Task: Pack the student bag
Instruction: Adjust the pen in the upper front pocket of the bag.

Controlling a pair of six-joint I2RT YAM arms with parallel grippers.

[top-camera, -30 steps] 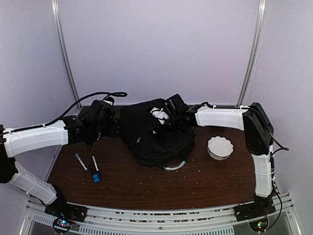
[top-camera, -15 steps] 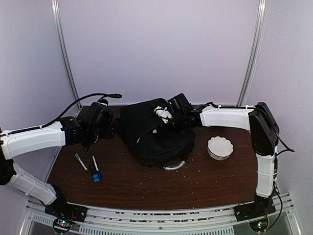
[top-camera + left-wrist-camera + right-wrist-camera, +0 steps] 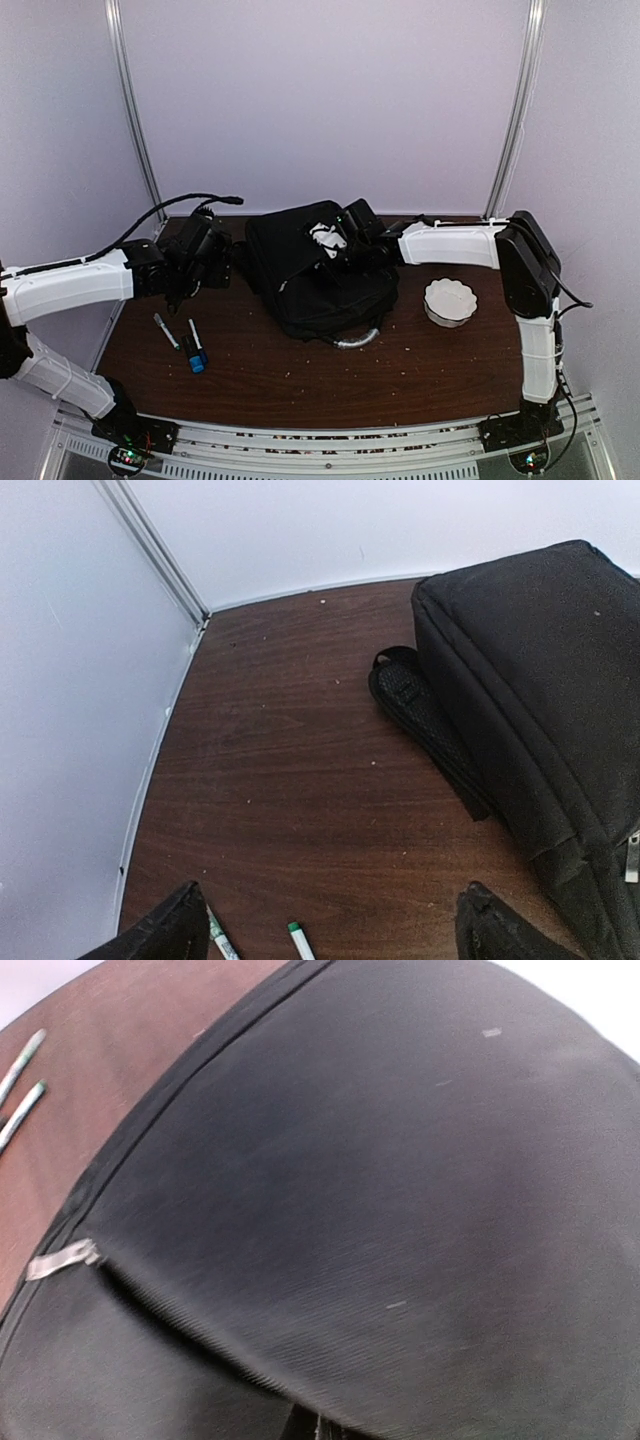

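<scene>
The student bag [image 3: 322, 275] is a big black backpack lying mid-table, its grey-silver handle [image 3: 358, 340] toward the near side. My right gripper [image 3: 345, 242] is at the bag's top opening, where something white [image 3: 326, 237] shows. In the right wrist view black bag fabric [image 3: 350, 1180] fills the frame. A taut fold runs down to the shut fingertips [image 3: 325, 1428], which pinch the cloth. My left gripper [image 3: 205, 258] hovers left of the bag, open and empty [image 3: 335, 932]. The bag's side [image 3: 540, 680] and a strap [image 3: 420, 710] lie to its right.
Two white markers [image 3: 165, 330] [image 3: 195, 345] lie on the brown table front left, their tips [image 3: 300, 940] between my left fingers in the wrist view. A white scalloped bowl [image 3: 450, 300] stands right of the bag. The wall corner [image 3: 200, 615] is close on the left.
My left gripper has drawn back slightly from the bag toward the left. My right gripper is almost where it was; it stays shut.
</scene>
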